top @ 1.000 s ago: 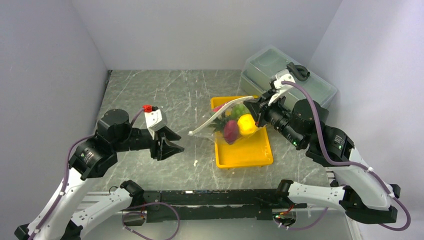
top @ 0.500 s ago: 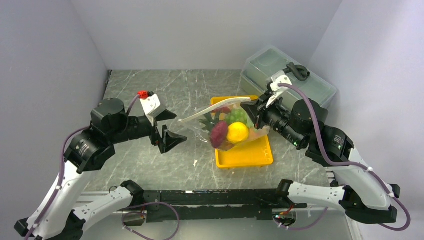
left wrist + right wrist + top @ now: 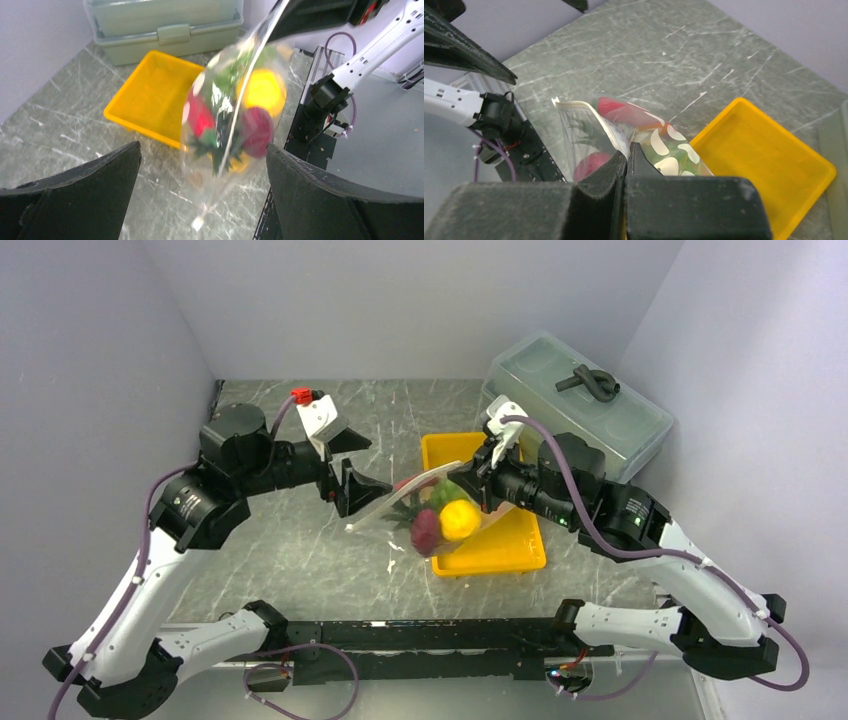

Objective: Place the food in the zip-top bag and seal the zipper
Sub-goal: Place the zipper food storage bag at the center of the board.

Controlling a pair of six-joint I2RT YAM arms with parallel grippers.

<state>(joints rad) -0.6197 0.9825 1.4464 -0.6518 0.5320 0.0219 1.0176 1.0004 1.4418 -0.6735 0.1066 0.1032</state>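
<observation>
clear bag (image 3: 201,169), food (image 3: 260,91) blurred inside

From above, the tray (image 3: 508,545) lies on the table (image 3: 300,540), a little toward 3 o'clock of centre. The lidded box (image 3: 630,425) stands at the tray's 1 o'clock, near it, in the far corner. The zip-top bag (image 3: 400,515) hangs over the tray's 9 o'clock rim, partly above the tray and partly above the table, with the food (image 3: 458,520) inside it. The right gripper (image 3: 484,472) pinches the bag's 2 o'clock end, above the tray. The left gripper (image 3: 378,466), jaws spread, sits at the bag's 10 o'clock, just beside it.
</observation>
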